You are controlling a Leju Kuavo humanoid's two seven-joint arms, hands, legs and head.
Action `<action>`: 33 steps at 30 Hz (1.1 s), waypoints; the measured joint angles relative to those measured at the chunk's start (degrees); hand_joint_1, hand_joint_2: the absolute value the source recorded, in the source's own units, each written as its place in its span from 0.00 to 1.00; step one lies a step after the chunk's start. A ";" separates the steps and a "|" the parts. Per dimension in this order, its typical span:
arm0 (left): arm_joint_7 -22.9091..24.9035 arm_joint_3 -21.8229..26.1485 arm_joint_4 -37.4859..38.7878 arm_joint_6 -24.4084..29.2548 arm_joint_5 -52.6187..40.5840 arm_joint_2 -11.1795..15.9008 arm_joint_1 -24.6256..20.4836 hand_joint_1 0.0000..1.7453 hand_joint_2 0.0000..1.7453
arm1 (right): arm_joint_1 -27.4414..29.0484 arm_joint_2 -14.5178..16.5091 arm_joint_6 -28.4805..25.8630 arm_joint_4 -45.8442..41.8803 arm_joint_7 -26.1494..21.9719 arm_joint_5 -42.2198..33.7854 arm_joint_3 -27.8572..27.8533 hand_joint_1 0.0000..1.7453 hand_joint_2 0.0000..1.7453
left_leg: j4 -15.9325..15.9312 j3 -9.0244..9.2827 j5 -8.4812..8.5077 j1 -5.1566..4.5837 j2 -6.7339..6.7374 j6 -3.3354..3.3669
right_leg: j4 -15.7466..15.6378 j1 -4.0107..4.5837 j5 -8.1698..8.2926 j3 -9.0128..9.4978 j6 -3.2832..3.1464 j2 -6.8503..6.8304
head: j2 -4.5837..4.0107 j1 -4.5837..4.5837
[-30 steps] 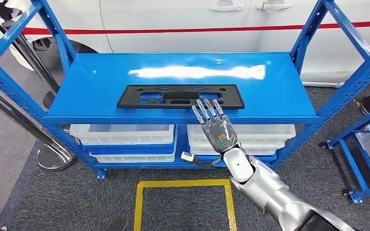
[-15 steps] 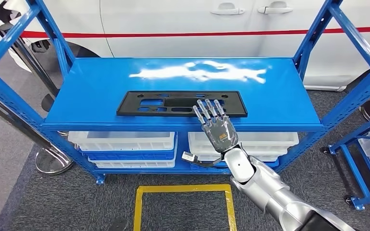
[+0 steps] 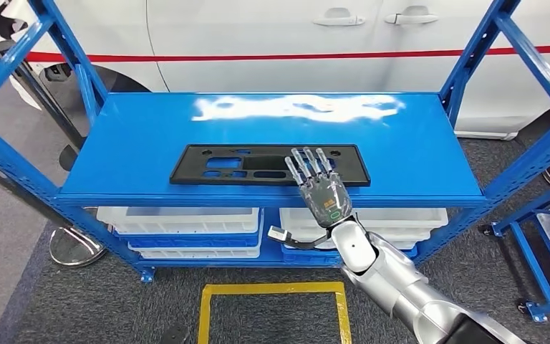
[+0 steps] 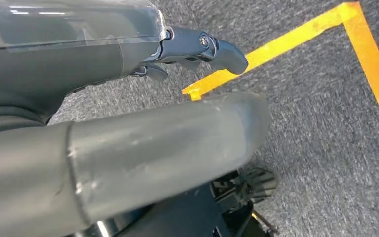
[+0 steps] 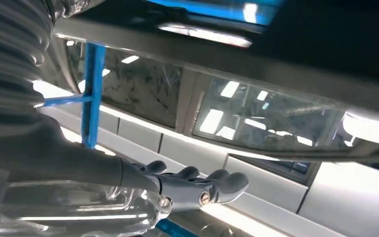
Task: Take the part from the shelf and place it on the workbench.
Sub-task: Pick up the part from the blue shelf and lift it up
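The right hand [image 3: 319, 188] is reaching, fingers spread and holding nothing, over the near right end of the black part [image 3: 268, 164] (lying flat on the shelf [image 3: 401, 154]).

The shelf [image 3: 415, 150] is bright blue, the part [image 3: 258, 163] black, the bins [image 3: 179, 218] white, the floor tape [image 3: 272, 288] yellow, the car [image 3: 293, 29] white with a red stripe.

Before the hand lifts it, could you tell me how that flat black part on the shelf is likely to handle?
The black part looks thin with cut-outs, so probably light and somewhat bendy when lifted near one end. It lies flat on the glossy blue shelf, so it may slide rather than tip if the right hand pushes it.
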 joint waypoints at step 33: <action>-0.44 -0.07 0.00 0.11 0.15 -0.05 -0.16 0.00 0.00 | -0.56 -0.05 -0.01 -0.40 -0.15 0.00 -0.02 0.00 1.00 | 1.84 -1.73 -0.17 0.00 0.17 -0.54 | -1.27 -0.07 -1.25 2.33 -0.96 -0.06 | 0.00 0.00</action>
